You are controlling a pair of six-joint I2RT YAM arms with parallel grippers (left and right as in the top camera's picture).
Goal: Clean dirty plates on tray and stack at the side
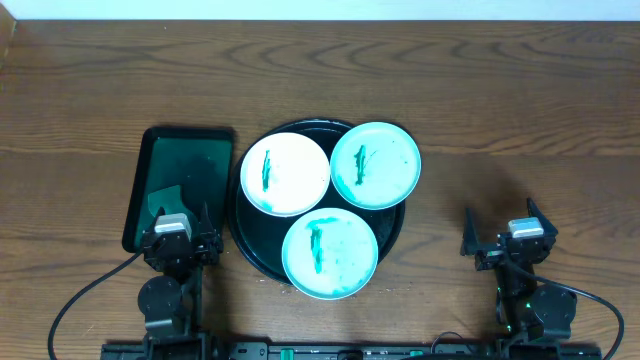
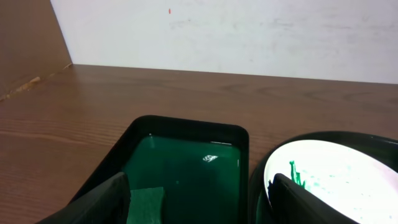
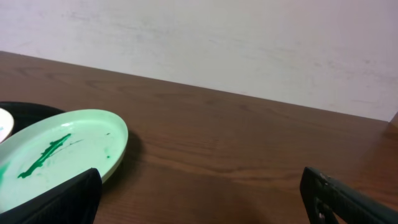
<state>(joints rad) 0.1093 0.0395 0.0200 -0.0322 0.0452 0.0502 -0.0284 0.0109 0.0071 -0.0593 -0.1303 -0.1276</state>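
Left tool [image 2: 202, 198] and right tool [image 3: 200, 190] are raised, jaws spread wide.

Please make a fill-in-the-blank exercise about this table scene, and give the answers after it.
1. Besides the white plate, the round black tray holds ____ mint plates.
2. Each plate bears a ____ smear.
3. The plate nearest the dark green rectangular tray is the ____ one.
4. The left end effector and the right end effector are both ____.
Answers: two; green; white; open.
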